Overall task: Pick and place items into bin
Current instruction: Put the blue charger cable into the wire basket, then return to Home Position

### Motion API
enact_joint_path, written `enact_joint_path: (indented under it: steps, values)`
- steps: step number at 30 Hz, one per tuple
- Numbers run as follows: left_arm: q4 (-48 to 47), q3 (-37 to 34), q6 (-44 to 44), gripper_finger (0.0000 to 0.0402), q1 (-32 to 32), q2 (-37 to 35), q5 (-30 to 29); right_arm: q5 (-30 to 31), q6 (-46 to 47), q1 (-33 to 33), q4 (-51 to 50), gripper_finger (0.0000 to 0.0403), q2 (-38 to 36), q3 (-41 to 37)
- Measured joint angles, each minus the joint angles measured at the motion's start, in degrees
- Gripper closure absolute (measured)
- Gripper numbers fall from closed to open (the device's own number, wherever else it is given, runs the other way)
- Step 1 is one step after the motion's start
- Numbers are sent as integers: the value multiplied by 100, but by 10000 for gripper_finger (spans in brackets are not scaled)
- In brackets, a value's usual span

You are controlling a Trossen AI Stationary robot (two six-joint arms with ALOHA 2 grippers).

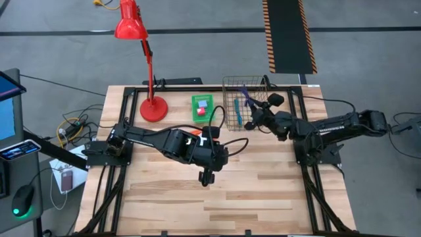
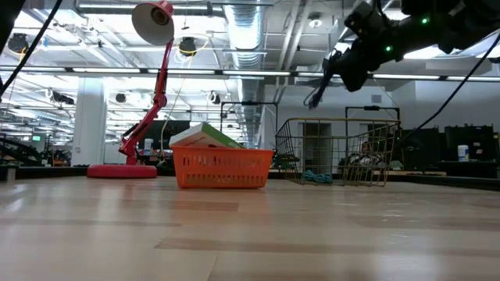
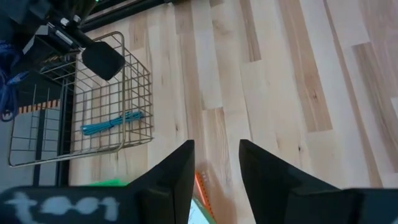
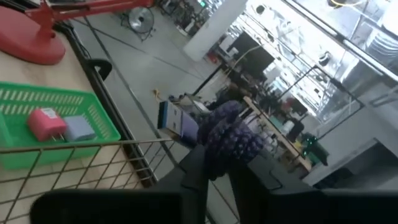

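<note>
My right gripper (image 1: 252,119) hovers over the wire bin (image 1: 229,85) at the table's far side, shut on a bundled blue-purple USB cable. In the low view that cable (image 2: 316,94) hangs above the bin (image 2: 336,152). A bundled teal cable lies on the bin's floor. A red-pink block (image 4: 45,122) and a light-blue block (image 4: 78,128) rest in a green tray (image 1: 204,115). My left gripper (image 3: 216,144) is open and empty over the table's middle (image 1: 207,176). A flat white packet (image 2: 201,135) leans in an orange basket (image 2: 223,168). My right gripper pinches the blue-purple cable between its two fingers (image 4: 194,177), at its bundled coils. The coils and a blue-and-white end (image 4: 177,122) stick out past the fingertips. The cable is lifted clear, above the wire bin's rim.
A red desk lamp (image 1: 152,108) stands at the far left of the table, its head (image 1: 128,23) reaching beyond the far edge. The orange basket (image 1: 192,131) lies partly under my left arm. Bare wood (image 1: 263,191) spreads across the near half of the table.
</note>
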Motion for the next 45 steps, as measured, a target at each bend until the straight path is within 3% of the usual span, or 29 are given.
enact_joint_path:
  steps: [13, 18, 25, 29, 35, 38, 41, 45]
  values:
    - [-40, 0, 125, 285, 11, 0, 24, -37, -32, 215, -94, 228, -2, 0]
    - [-102, 0, 107, 285, 55, 0, 4, 7, -327, 215, -58, 197, -1, 0]
    - [3, 0, -335, 285, 83, -75, -132, 897, -362, 199, 271, 191, -15, 0]
    - [416, 0, -202, 285, 81, -427, -151, 1227, 468, 222, -378, 195, -11, 0]
    - [496, 4, -581, 285, 170, -1561, -1326, 1142, 720, 685, -808, 197, -11, 0]
    - [479, -77, -879, 285, 223, -2146, -1542, 1287, 764, 1151, -1171, 198, -11, 0]
    - [656, -497, -909, 285, 200, -2616, -1694, 842, 1078, 1518, -1122, 200, -11, 13]
    - [1056, -1646, -1033, 285, 243, -3259, -2274, -1205, 2044, 1691, -1384, 199, -275, 238]
